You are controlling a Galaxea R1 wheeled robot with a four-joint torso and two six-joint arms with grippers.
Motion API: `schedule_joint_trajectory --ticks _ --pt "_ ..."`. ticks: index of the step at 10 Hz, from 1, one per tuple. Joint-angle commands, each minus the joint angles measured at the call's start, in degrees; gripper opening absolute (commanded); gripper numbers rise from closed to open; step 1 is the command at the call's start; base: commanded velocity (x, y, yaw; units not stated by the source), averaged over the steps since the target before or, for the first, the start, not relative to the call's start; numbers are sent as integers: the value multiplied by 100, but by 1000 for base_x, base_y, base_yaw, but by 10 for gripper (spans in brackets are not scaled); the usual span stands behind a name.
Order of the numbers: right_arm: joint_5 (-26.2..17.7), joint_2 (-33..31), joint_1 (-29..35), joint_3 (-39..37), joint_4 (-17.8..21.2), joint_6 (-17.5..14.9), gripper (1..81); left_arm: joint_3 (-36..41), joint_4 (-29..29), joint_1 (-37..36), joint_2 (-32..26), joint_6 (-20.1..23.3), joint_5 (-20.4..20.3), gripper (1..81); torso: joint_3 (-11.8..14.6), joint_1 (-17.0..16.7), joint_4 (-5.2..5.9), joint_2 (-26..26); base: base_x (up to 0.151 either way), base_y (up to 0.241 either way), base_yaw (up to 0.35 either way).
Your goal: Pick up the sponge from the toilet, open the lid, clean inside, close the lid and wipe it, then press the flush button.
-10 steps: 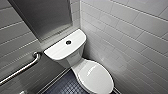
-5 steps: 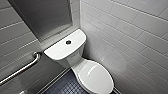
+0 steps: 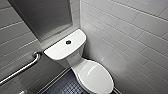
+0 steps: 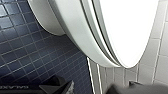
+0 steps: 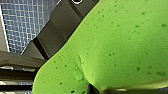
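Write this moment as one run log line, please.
lid: closed | sponge: held, close in right wrist view | flush button: on cistern top | floor: dark blue tiles

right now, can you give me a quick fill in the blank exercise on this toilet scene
1. The lid of the toilet is ___ (open or closed).
2. The round flush button sits on top of the ___.
3. The sponge close to the right wrist camera is bright ___.
4. The metal grab bar is fixed to the ___.
Missing words: closed; cistern; green; wall.
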Motion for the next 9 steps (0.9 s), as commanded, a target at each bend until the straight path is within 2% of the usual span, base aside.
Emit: schedule_joint_trajectory --ticks 1,3,9 --pt "-397 -109 -101 47 -121 1 10 159 -19 -617 166 -266 278 811 0 0 0 0 0 0 0" --pt "-397 -83 -57 65 -121 1 10 143 24 -634 236 -266 138 811 0 0 0 0 0 0 0" --pt "-397 -56 93 108 -112 9 10 45 52 -546 166 -231 191 811 0 0 0 0 0 0 0"
